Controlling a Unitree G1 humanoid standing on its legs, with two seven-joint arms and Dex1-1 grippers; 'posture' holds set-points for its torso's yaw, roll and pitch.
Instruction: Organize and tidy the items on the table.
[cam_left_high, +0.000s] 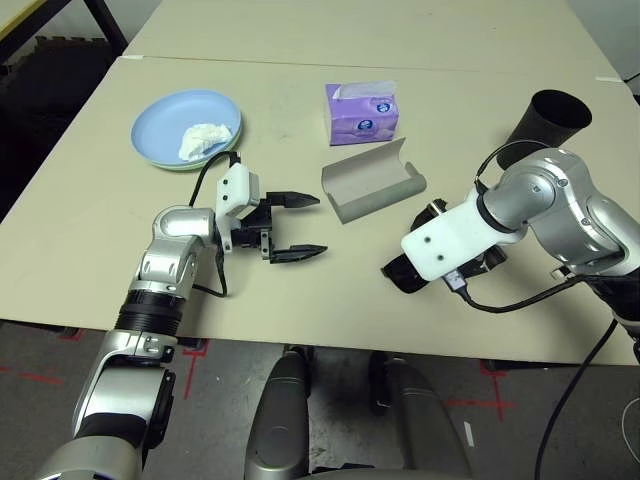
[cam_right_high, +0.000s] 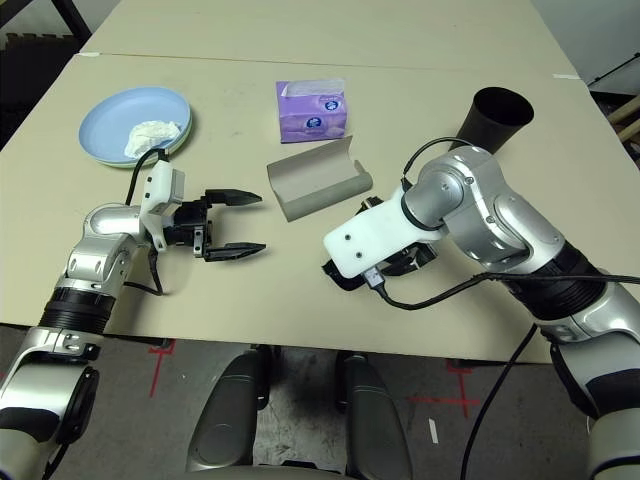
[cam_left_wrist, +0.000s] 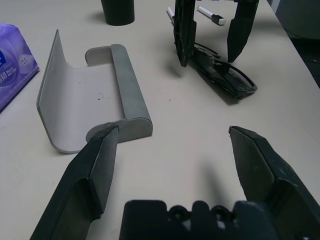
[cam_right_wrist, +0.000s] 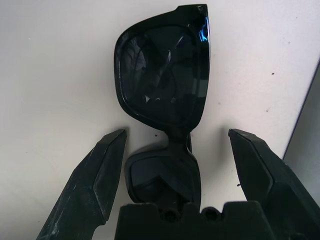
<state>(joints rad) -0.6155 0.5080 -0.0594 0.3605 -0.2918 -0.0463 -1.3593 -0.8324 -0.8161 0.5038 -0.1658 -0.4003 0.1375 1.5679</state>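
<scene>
One cream-beige table (cam_left_high: 90, 270) carries nine items. At far left, two plates are stacked: one light blue plate (cam_left_high: 170, 115) on one pale green plate (cam_left_high: 200, 163), of which only a rim sliver shows. One crumpled white tissue wad (cam_left_high: 203, 138) lies in the upper plate, on its right side. At far centre stands one purple tissue box (cam_left_high: 361, 111). Just near of it lies one grey oblong glasses case (cam_left_high: 372, 182), open, its hollow facing up. At far right is one tall black cup (cam_left_high: 545, 120).

Two grippers are present. The left gripper (cam_left_high: 295, 227) hovers left of the case, pointing right, its two fingers spread wide with nothing between them. The right gripper (cam_right_wrist: 175, 145) points steeply down, right of the case; its two fingers are likewise spread wide and straddle one pair of black sunglasses (cam_right_wrist: 165, 85), which lies folded on the table. The fingers stand clear of the frame on both sides, gripping nothing. In the left wrist view, two white markers (cam_left_wrist: 212, 15) lie beyond the right gripper.
</scene>
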